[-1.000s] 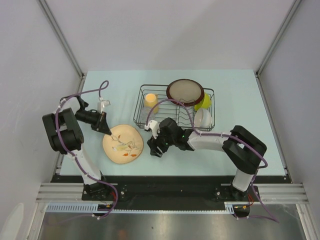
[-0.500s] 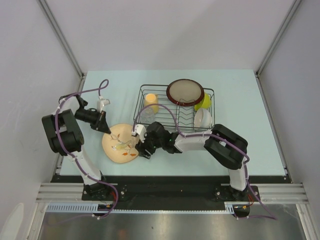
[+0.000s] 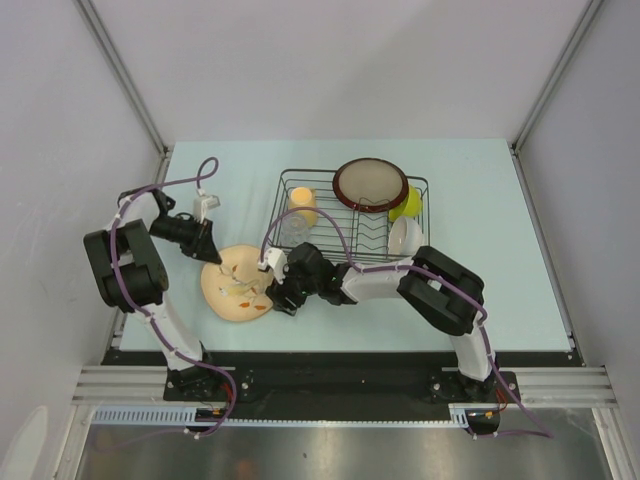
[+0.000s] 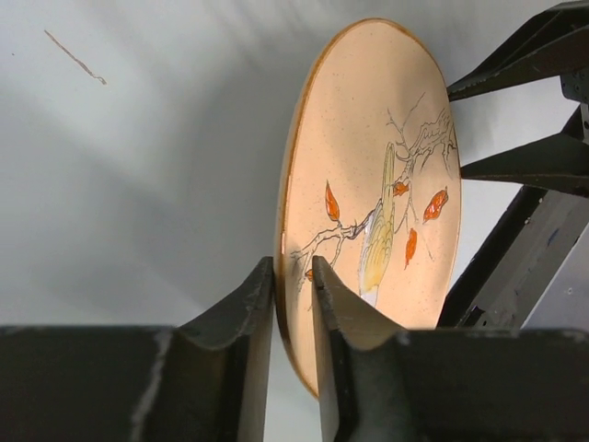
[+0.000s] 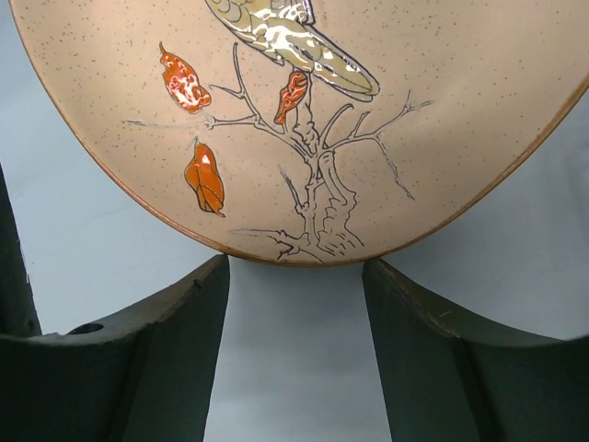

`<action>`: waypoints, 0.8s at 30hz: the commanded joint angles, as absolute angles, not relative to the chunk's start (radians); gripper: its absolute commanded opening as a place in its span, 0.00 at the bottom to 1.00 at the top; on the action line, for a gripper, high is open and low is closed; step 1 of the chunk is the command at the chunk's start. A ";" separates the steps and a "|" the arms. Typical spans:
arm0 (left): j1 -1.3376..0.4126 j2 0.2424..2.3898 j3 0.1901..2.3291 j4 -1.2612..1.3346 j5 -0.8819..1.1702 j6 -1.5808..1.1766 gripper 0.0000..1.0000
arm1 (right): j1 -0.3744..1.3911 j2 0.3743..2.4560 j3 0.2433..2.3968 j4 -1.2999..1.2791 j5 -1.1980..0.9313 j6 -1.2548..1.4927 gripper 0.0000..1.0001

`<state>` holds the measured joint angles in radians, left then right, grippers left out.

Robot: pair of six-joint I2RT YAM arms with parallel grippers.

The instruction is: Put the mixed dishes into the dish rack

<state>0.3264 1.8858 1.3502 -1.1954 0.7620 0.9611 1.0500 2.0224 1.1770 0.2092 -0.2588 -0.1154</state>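
Left gripper (image 4: 293,267) is pinching the tilted beige floral-patterned plate (image 4: 368,184); right gripper (image 5: 294,267) is gaping open; releasing early is risking a drop.

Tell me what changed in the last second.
The right gripper swept left from the front of the dish rack to the edge of the beige floral-patterned plate, jaws open. The plate slid slightly left, its rim pinched by the left gripper. The rack stayed put.

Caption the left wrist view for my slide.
Left gripper clamps the rim of the tilted beige floral-patterned plate.
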 commanded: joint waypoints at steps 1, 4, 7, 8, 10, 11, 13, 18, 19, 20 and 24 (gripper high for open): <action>0.284 1.853 1.332 -1.250 0.845 0.957 0.31 | 1.065 2.065 1.223 0.307 -0.262 -0.118 0.64; 0.278 1.862 1.324 -1.253 0.844 0.956 0.36 | 1.065 2.065 1.224 0.308 -0.258 -0.118 0.64; 0.270 1.865 1.313 -1.259 0.848 0.956 0.37 | 1.065 2.065 1.224 0.308 -0.255 -0.121 0.64; 0.267 1.868 1.305 -1.262 0.850 0.963 0.38 | 1.065 2.065 1.223 0.308 -0.255 -0.121 0.64; 0.259 1.873 1.295 -1.275 0.854 0.971 0.37 | 1.065 2.063 1.223 0.310 -0.253 -0.121 0.64; 0.255 1.876 1.284 -1.279 0.856 0.982 0.37 | 1.066 2.063 1.223 0.310 -0.253 -0.123 0.64; 0.242 1.882 1.276 -1.290 0.864 0.989 0.36 | 1.066 2.063 1.226 0.310 -0.250 -0.123 0.64; 0.210 1.890 1.266 -1.336 0.900 1.022 0.33 | 1.065 2.063 1.226 0.313 -0.247 -0.129 0.64; 0.200 1.887 1.262 -1.341 0.903 1.022 0.31 | 1.065 2.063 1.226 0.313 -0.248 -0.129 0.64; 0.195 1.885 1.264 -1.344 0.908 1.023 0.30 | 1.065 2.063 1.226 0.313 -0.247 -0.130 0.64; 0.175 1.884 1.292 -1.426 0.965 1.071 0.27 | 1.062 2.060 1.226 0.311 -0.247 -0.130 0.64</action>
